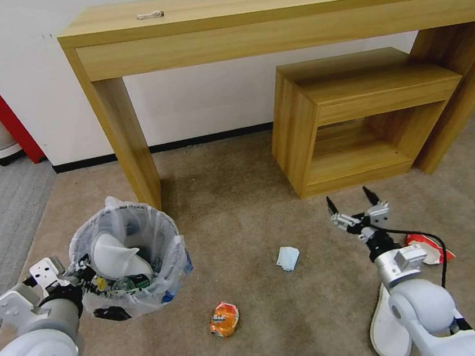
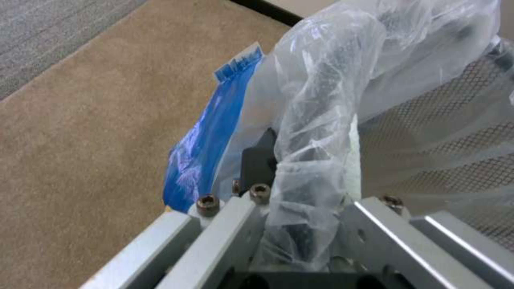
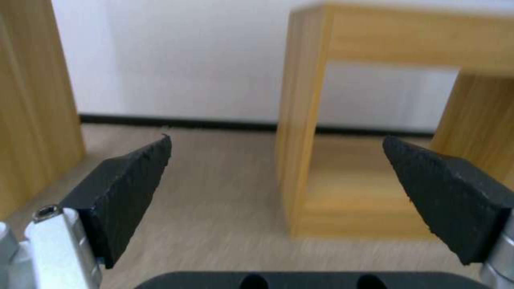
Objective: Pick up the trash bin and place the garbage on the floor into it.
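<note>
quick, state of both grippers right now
Left gripper: shut on the trash bin rim.
Right gripper: open, empty, above the floor.

A furnished indoor room, most like a hotel room or a mock-up of one. A long light-wood bench (image 1: 282, 12) stands against a plain white wall (image 1: 195, 103) with a dark skirting strip, and a matching open-fronted wooden cube stool (image 1: 355, 114) is tucked under its right end. The floor (image 1: 251, 199) is beige-tan short-pile carpet, meeting a grey ribbed carpet (image 1: 2, 202) on the far left. White flat slippers, of the disposable kind, point the same way: one (image 1: 386, 326) lies on the floor near right, another (image 1: 115, 256) sits in the bag-lined trash bin (image 1: 128, 269) near left.
</note>
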You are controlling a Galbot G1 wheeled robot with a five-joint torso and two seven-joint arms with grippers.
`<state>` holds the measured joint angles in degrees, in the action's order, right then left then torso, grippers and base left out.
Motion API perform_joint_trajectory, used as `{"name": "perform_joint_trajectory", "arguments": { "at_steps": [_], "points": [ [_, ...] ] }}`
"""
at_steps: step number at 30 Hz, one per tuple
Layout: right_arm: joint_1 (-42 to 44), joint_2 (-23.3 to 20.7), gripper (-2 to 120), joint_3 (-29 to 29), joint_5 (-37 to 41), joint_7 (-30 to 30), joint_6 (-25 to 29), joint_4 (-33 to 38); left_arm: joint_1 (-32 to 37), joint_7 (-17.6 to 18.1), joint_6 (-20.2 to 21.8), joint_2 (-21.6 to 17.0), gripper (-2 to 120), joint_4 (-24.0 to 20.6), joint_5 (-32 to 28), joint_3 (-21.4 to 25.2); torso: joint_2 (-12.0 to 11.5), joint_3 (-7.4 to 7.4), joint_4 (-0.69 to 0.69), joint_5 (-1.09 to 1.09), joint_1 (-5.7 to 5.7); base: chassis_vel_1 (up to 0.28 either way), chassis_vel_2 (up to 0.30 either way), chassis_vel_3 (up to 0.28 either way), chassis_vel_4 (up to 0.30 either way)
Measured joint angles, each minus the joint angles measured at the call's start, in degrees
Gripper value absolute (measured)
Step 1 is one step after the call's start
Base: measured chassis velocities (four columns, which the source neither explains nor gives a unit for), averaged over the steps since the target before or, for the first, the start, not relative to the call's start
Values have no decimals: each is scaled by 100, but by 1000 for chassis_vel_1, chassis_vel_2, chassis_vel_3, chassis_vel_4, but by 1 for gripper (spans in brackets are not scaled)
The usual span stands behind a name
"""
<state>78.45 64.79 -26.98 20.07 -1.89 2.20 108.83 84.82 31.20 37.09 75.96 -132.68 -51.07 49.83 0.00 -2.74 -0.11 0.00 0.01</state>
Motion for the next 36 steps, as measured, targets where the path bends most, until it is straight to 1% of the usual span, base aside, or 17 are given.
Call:
{"name": "perform_joint_trajectory", "arguments": {
  "at_steps": [2,4,5,6,8,9,10,11,12,13,16,17,19,26,29,31,36],
  "points": [
    [-26,-131,100,299,520,-240,-616,133,9,1,4,33,1,-21,29,-24,0,0,0,0,0,0,0,0,0],
    [-46,-158,100,372,625,-314,-746,160,13,2,6,40,1,-26,34,-30,0,0,0,0,0,0,0,0,0],
    [-162,-232,100,686,1079,-628,-1270,265,25,8,16,74,1,-56,50,-50,0,0,1,-1,0,0,0,0,0],
    [-162,-232,100,686,1079,-628,-1270,265,25,8,16,74,1,-56,50,-50,0,0,1,-1,0,0,0,0,0],
    [-270,-257,100,888,1428,-836,-1610,305,32,14,19,88,1,-75,56,-57,0,0,0,0,0,0,0,0,0],
    [-429,-263,100,1125,1921,-1123,-2051,346,42,20,21,97,1,-92,66,-57,-1,0,0,-1,0,0,0,0,0],
    [-429,-263,100,1125,1921,-1123,-2051,346,42,20,21,97,1,-92,66,-57,-1,0,0,-1,0,0,0,0,0],
    [-628,-232,100,1365,2534,-1473,-2577,354,59,21,23,98,1,-108,72,-48,0,0,0,-1,0,0,0,0,0],
    [-859,-163,100,1589,2953,-1744,-2979,302,75,21,23,98,1,-115,75,-34,0,0,0,-1,0,0,0,0,0],
    [-859,-163,100,1589,2953,-1744,-2979,302,75,21,23,98,1,-115,75,-34,0,0,0,-1,0,0,0,0,0],
    [-1300,38,100,2040,3676,-2268,-3421,98,90,16,24,104,1,-124,86,-14,-1,-1,2,0,0,0,0,0,0],
    [-1300,38,100,2040,3676,-2268,-3421,98,90,16,24,104,1,-124,86,-14,-1,-1,2,0,0,0,0,0,0],
    [-1604,239,100,2363,4187,-2621,-3625,-93,89,11,25,119,1,-124,98,-9,0,-1,1,-1,0,0,0,0,0],
    [-1873,537,100,2807,4758,-2899,-3761,-417,56,4,25,169,1,-108,131,-14,0,0,0,-1,0,0,0,0,0],
    [-1936,682,100,2918,4811,-2937,-3770,-603,51,-5,25,192,1,-100,157,-22,0,-1,0,-1,0,0,0,0,0],
    [-2010,886,100,3017,4779,-3006,-3787,-919,46,-20,25,212,1,-89,180,-35,0,-1,0,-1,0,0,0,0,0],
    [-2072,1101,100,3118,4702,-3133,-3844,-1305,43,-37,24,216,1,-84,184,-39,0,0,1,-1,0,0,0,0,0]
  ]
}}
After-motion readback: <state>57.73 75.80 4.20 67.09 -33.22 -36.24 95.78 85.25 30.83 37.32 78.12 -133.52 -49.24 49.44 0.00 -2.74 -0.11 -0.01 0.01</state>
